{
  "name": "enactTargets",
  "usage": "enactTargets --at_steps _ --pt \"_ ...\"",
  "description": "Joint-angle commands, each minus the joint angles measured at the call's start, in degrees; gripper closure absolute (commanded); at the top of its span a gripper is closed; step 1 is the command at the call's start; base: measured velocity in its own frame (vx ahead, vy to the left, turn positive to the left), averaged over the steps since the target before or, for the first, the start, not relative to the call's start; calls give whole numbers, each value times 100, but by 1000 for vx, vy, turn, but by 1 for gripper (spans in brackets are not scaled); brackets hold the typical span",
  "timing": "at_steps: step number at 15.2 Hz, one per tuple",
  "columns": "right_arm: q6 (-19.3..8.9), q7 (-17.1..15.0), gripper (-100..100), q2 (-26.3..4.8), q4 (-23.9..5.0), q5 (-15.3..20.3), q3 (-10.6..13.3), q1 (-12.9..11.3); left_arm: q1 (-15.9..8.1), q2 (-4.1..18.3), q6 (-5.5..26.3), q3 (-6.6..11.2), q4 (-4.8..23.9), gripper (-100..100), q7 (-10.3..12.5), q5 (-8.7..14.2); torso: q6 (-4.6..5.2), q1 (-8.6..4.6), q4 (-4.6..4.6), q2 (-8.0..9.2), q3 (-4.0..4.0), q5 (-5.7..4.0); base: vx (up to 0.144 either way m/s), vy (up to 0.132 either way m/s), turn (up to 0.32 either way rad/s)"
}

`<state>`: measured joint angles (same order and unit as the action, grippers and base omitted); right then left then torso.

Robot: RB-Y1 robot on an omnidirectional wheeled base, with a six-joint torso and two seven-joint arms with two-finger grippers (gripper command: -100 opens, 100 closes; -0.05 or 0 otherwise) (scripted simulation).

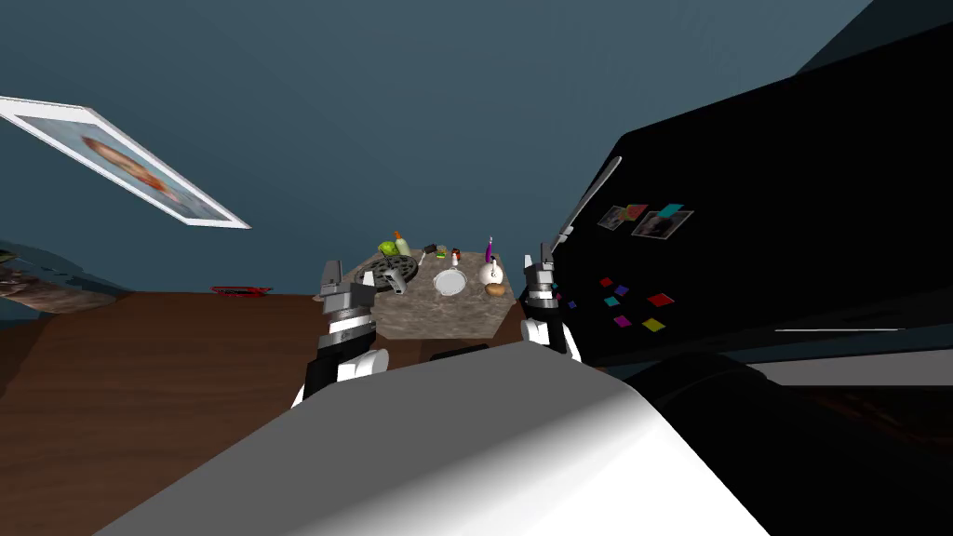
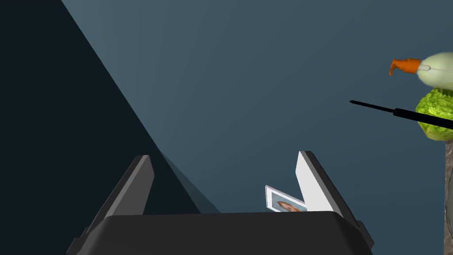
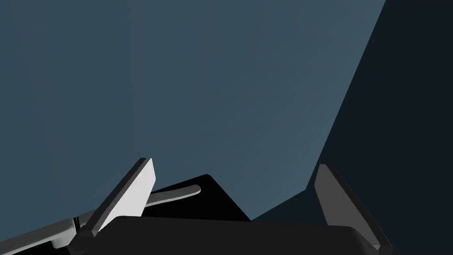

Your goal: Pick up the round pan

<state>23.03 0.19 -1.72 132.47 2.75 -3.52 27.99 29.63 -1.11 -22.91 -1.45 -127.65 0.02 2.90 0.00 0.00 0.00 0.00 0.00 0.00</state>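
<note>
I find the dark round pan point(image 1: 386, 273) untouched by the worktop's point(image 1: 447, 316) left edge; left gripper point(image 1: 329, 274) and right gripper point(image 1: 537, 261) flank it, jaws wide, empty.

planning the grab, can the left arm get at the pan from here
Probably yes: the left tool is open by the counter's left edge, and the pan lies flat right beside it. Nothing lies between.

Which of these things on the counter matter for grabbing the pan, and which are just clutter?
For the job: dark round pan; counter under it; left hand and right hand, both open.
Lying about: white dish, white pot, lettuce, pump bottle.
</note>
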Motion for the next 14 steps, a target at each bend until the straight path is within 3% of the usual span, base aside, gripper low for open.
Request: enactTargets --at_steps 1,3,6,7,9,14 --pt "0 0 0 0 0 0 0 0 6 227 68 30 -1 -100 13 12 0 0 0 0 0 0 -2 -7 -40" --pt "0 0 0 0 0 0 0 0 12 385 138 61 -3 -100 27 24 1 -2 0 2 1 -1 -6 -16 -76" --pt "0 0 0 0 0 0 1 -1 42 816 476 210 -11 -100 92 82 2 -6 1 3 1 -1 -4 -27 -114" --pt "0 0 0 0 0 0 1 -1 42 817 476 210 -11 -100 92 82 3 -10 0 2 1 -2 -3 -35 -122" --pt "0 0 0 0 0 0 1 -1 71 1042 785 352 -20 -100 154 137 2 -13 1 4 2 -3 -11 -46 -134" --pt "0 0 0 0 0 0 1 -1 105 1220 1188 525 -30 -100 230 203 3 -18 1 4 2 -4 -5 -44 -129"
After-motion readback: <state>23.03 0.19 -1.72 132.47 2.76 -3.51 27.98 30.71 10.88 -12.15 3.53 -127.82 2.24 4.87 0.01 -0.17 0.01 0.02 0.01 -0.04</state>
